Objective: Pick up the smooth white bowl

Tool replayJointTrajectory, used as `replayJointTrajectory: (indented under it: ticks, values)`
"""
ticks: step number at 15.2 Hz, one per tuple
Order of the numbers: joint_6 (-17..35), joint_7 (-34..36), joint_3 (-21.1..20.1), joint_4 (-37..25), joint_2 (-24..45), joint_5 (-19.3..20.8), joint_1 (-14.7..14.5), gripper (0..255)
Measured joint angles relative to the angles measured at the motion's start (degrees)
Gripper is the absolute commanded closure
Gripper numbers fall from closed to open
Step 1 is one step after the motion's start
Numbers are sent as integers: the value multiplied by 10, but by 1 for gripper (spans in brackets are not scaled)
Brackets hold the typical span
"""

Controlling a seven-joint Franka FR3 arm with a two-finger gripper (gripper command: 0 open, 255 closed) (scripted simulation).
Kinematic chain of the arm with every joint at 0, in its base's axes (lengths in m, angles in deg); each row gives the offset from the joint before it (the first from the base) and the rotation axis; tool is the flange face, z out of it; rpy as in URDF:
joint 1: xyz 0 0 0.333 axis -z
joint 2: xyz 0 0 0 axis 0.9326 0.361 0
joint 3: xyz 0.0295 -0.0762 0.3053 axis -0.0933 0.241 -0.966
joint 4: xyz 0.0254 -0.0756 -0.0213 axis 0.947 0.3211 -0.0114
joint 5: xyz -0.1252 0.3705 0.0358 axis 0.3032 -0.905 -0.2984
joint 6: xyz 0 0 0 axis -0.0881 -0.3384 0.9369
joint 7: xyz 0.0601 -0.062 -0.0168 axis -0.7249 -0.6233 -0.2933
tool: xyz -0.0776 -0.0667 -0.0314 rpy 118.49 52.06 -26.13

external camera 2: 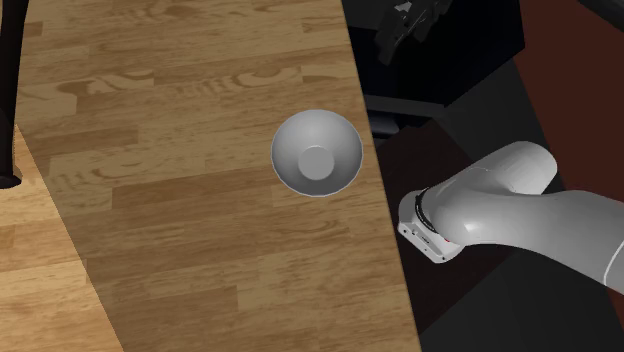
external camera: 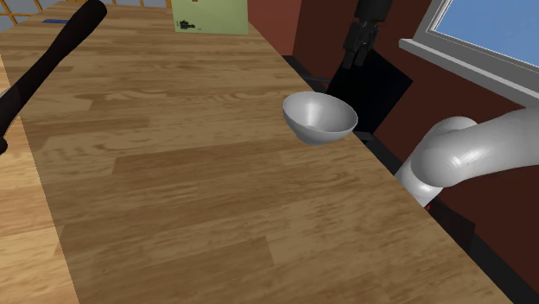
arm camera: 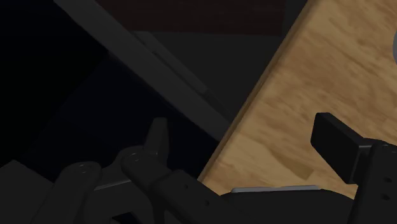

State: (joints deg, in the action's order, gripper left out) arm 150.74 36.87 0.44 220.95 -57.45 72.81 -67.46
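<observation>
Plainly the two black fingers (arm camera: 337,143) stand wide apart, nothing between them; the gripper (external camera: 353,55) hangs beyond the wooden table's (external camera: 173,173) edge. The pale grey bowl (external camera: 320,117) sits upright near that edge, at seven o'clock from the gripper in the shoulder view, well apart

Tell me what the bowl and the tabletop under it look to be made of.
The bowl is plain pale grey and smooth, with a soft highlight inside and no pattern. It could be glazed ceramic or metal; the look leaves it open. The tabletop looks like wood planks, going by its brown grain lines and the seams between boards, with a satin, faintly shiny finish.
</observation>
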Motion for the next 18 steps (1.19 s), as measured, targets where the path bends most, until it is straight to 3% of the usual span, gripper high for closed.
replayJointTrajectory:
  ticks: [4,15,18]
  values:
    - [-10,39,-20,18,-32,-22,0,0]
    - [-43,267,-150,44,-135,-169,-10,0]
    - [-33,276,-158,63,-146,-180,-11,0]
